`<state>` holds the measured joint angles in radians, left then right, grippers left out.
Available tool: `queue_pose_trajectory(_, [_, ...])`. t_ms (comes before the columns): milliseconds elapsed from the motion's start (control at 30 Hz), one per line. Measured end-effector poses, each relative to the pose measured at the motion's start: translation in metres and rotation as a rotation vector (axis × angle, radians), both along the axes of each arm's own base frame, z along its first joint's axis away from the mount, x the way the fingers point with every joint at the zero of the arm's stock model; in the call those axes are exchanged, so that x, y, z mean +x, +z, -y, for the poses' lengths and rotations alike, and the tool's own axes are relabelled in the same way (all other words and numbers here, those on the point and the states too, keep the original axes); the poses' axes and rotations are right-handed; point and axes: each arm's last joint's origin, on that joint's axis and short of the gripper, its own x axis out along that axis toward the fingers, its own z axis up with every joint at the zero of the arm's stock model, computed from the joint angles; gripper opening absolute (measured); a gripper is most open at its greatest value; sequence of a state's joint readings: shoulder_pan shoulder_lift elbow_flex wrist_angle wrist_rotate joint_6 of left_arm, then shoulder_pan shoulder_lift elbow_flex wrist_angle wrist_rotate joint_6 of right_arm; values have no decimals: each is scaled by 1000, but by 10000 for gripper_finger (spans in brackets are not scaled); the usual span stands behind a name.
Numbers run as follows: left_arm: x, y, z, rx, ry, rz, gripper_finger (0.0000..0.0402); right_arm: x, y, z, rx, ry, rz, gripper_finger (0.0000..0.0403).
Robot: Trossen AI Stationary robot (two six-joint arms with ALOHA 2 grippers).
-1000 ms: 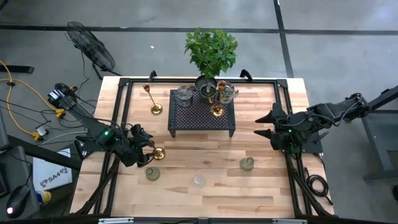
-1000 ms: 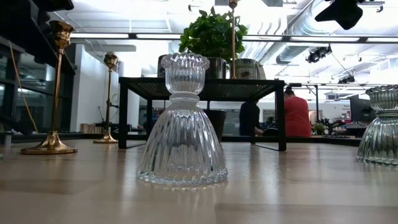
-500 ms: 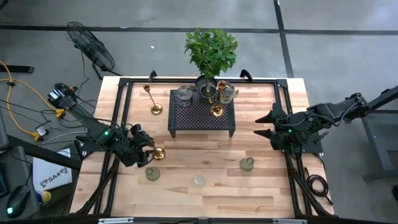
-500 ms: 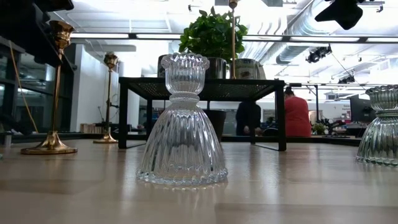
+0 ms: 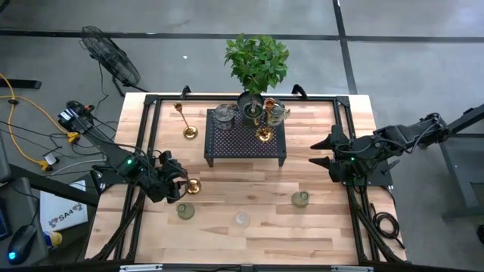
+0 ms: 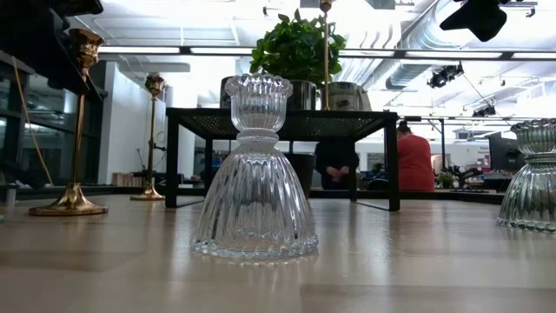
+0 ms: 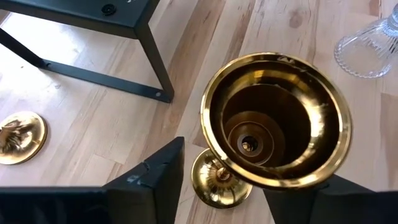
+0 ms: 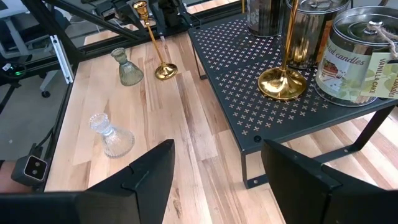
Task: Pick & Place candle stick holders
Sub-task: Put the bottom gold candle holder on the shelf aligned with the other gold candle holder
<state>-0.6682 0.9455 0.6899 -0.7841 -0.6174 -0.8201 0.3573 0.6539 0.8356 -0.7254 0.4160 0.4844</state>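
My left gripper (image 7: pixel 239 186) straddled the brass candlestick (image 7: pixel 273 118) just in front of the black stand (image 5: pixel 246 138), fingers half-closed; whether they gripped it, I couldn't tell.

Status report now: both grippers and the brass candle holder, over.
Left gripper around brass candle holder, grip unconfirmed. Right gripper open, empty, waiting beside black stand. Path not blocked.

1. A slim brass holder (image 5: pixel 192 185) stood upright front-left of the black stand (image 5: pixel 246 137).
2. Another brass holder (image 5: pixel 186 121) stood left of it.
3. A third brass holder (image 5: pixel 265 125) stood on it.
4. A clear glass holder (image 5: pixel 241 219) and two greenish holders (image 5: pixel 185 211) (image 5: pixel 300 199) stood in front.
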Motion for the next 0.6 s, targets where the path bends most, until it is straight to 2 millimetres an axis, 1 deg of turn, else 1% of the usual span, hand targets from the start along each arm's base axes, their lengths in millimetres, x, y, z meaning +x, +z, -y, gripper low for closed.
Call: queue_pose_trajectory(600, [0,0,0,-5,-3,-4,122,0,0,0,0,0,0,233])
